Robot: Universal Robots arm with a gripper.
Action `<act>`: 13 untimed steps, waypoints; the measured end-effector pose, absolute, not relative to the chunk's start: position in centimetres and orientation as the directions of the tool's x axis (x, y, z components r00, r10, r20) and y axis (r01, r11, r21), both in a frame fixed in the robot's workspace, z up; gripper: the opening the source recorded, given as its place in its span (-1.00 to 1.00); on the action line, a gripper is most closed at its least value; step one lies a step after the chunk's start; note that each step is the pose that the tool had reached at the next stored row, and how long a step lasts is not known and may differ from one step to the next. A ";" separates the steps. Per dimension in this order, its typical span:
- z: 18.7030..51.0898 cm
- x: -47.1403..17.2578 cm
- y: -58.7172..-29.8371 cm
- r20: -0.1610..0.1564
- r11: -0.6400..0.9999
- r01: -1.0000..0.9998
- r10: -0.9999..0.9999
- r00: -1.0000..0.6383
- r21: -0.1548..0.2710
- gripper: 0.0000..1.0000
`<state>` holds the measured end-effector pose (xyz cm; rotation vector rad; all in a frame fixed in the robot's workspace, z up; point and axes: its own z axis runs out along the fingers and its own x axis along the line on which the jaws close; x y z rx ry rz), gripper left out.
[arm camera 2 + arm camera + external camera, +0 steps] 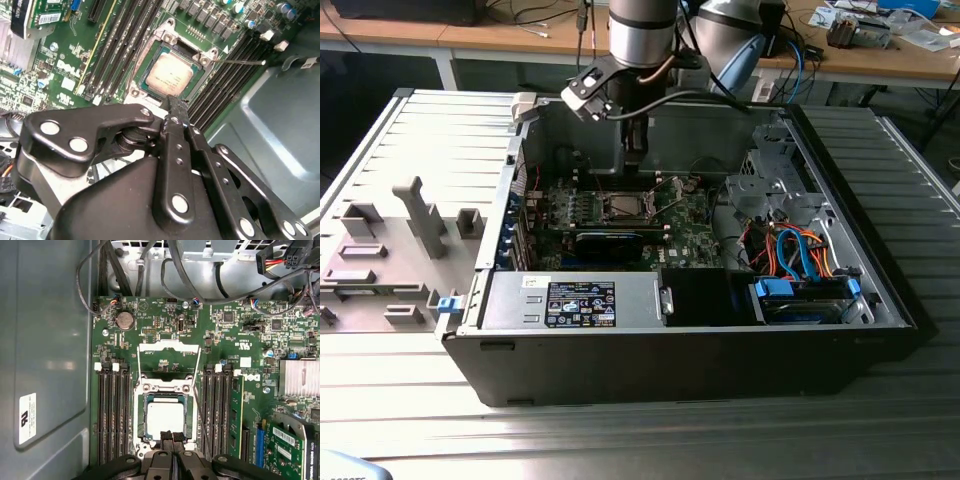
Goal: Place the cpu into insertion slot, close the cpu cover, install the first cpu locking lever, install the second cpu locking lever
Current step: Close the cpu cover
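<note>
Our pincer is shut tight with nothing in it. It hangs just over the cpu, which lies flat in the insertion slot. The cpu cover stands open beside the slot. We think closing it is the step now, and it needs a soft push down.

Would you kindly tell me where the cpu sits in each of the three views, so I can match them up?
Exterior view: the cpu is the small square on the green board, under the tool.
First wrist view: the pale square between the black memory slots, just past the tool.
Second wrist view: the pale square, again just past the tool.
Shared landmark: the tool.
</note>
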<state>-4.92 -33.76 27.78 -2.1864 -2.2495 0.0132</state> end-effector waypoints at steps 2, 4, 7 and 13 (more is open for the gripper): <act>27.7 -3.4 -33.8 -0.002 0.028 0.999 1.000 -0.028 -0.015 -0.79; 27.6 -1.5 -33.8 -0.002 0.028 0.999 1.000 -0.028 -0.023 -0.79; 27.3 0.8 -33.8 -0.002 0.028 0.999 1.000 -0.028 -0.032 -0.79; 26.2 5.4 -33.8 -0.001 0.028 0.998 1.000 -0.028 -0.060 -0.79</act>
